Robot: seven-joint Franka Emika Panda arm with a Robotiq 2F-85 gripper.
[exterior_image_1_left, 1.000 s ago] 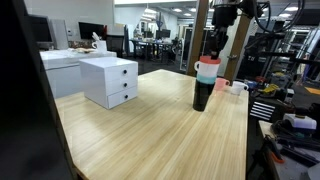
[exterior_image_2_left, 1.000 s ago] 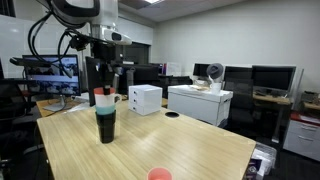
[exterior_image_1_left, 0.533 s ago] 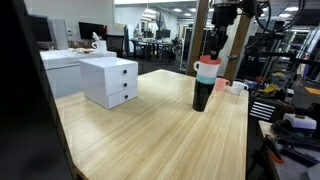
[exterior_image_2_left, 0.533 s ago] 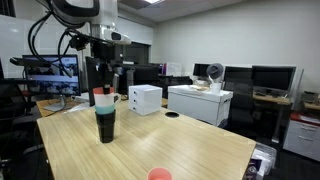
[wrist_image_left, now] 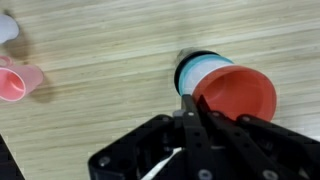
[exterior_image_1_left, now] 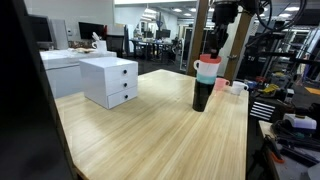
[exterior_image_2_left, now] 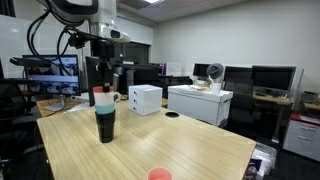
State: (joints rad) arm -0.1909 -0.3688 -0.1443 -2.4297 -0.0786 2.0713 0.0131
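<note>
A stack of cups stands on the wooden table [exterior_image_1_left: 150, 135]: a black cup at the bottom, a white and teal one in the middle [exterior_image_1_left: 205, 72], a red cup [wrist_image_left: 240, 95] on top. The stack [exterior_image_2_left: 105, 115] shows in both exterior views. My gripper [wrist_image_left: 192, 108] hangs straight above it, fingers pressed together at the near rim of the red cup. In the wrist view the fingertips sit just left of the red opening; whether the rim is pinched between them is hidden. In an exterior view the gripper [exterior_image_1_left: 214, 52] reaches the stack's top.
A pink cup [wrist_image_left: 15, 82] stands upright beside a white cup [exterior_image_1_left: 237, 88] near the table's edge. A white drawer unit [exterior_image_1_left: 110, 80] stands on the table. The same pink cup shows at the near edge. Desks and monitors surround the table.
</note>
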